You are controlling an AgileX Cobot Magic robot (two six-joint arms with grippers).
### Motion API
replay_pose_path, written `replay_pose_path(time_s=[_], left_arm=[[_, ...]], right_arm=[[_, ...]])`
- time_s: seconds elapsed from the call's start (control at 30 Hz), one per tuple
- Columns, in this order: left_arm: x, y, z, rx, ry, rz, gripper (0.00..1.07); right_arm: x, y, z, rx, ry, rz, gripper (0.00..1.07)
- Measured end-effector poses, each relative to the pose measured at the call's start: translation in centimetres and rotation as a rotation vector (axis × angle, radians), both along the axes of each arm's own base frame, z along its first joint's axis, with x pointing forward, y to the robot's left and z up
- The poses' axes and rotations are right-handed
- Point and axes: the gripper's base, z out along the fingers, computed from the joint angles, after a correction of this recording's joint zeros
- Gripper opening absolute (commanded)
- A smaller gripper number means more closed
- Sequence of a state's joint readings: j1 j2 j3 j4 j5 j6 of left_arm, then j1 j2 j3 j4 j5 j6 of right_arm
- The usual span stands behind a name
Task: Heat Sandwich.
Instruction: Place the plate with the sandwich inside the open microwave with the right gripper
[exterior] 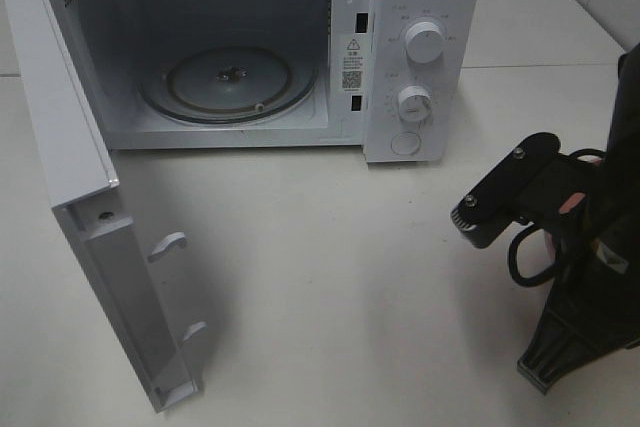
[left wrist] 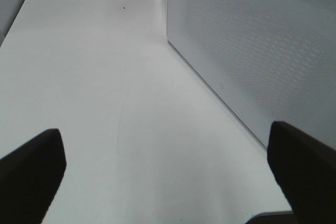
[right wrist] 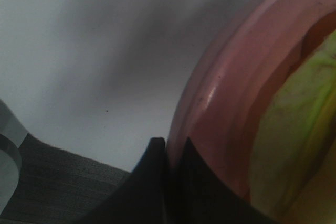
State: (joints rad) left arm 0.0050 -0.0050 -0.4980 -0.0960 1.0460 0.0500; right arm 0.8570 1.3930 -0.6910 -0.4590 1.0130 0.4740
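In the right wrist view the sandwich (right wrist: 294, 129) shows pale green lettuce and lies on a round pink plate (right wrist: 220, 93). My right gripper (right wrist: 168, 148) is shut on the plate's rim, its dark fingertips pressed together at the edge. In the exterior high view the black right arm (exterior: 580, 247) covers plate and sandwich at the right of the table. My left gripper (left wrist: 167, 166) stands wide open over bare table, beside the microwave's open door, with nothing between its fingers.
The white microwave (exterior: 420, 47) stands at the back with its cavity and glass turntable (exterior: 225, 82) exposed. Its door (exterior: 110, 237) is swung out to the left, towards the table's front. White table (exterior: 340, 277) lies between door and right arm.
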Motion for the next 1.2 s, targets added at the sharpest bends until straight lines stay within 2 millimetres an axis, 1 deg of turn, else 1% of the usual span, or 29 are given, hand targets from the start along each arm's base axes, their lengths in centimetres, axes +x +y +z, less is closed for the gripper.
replay_pose_path(time_s=[0.1, 0.17, 0.5, 0.63, 0.67, 0.73, 1.0, 1.03, 1.13, 1.2], left_arm=[[0.0, 0.0, 0.0, 0.000, 0.000, 0.000, 1.06], [0.0, 0.0, 0.0, 0.000, 0.000, 0.000, 1.06], [0.0, 0.0, 0.0, 0.000, 0.000, 0.000, 1.06], [0.0, 0.0, 0.0, 0.000, 0.000, 0.000, 1.06], [0.0, 0.0, 0.0, 0.000, 0.000, 0.000, 1.06], [0.0, 0.0, 0.0, 0.000, 0.000, 0.000, 1.06], [0.0, 0.0, 0.0, 0.000, 0.000, 0.000, 1.06], [0.0, 0.0, 0.0, 0.000, 0.000, 0.000, 1.06], [0.0, 0.0, 0.0, 0.000, 0.000, 0.000, 1.06], [0.0, 0.0, 0.0, 0.000, 0.000, 0.000, 1.06]], right_arm=[[-0.3, 0.4, 0.0, 0.002, -0.003, 0.021, 0.01], [-0.9, 1.0, 0.0, 0.001, -0.002, 0.057, 0.02], [-2.8, 2.6, 0.1, -0.014, 0.002, 0.172, 0.02], [-3.7, 3.3, 0.1, -0.033, 0.023, 0.289, 0.02], [-3.7, 3.3, 0.1, -0.033, 0.023, 0.289, 0.02], [-4.0, 3.6, 0.1, -0.045, 0.039, 0.366, 0.02], [-4.1, 3.9, 0.0, -0.058, 0.064, 0.490, 0.02], [-4.0, 4.1, 0.0, -0.047, 0.065, 0.535, 0.02], [-4.0, 4.3, 0.0, -0.038, 0.067, 0.584, 0.03], [-3.9, 4.7, -0.1, -0.028, 0.070, 0.660, 0.03]])
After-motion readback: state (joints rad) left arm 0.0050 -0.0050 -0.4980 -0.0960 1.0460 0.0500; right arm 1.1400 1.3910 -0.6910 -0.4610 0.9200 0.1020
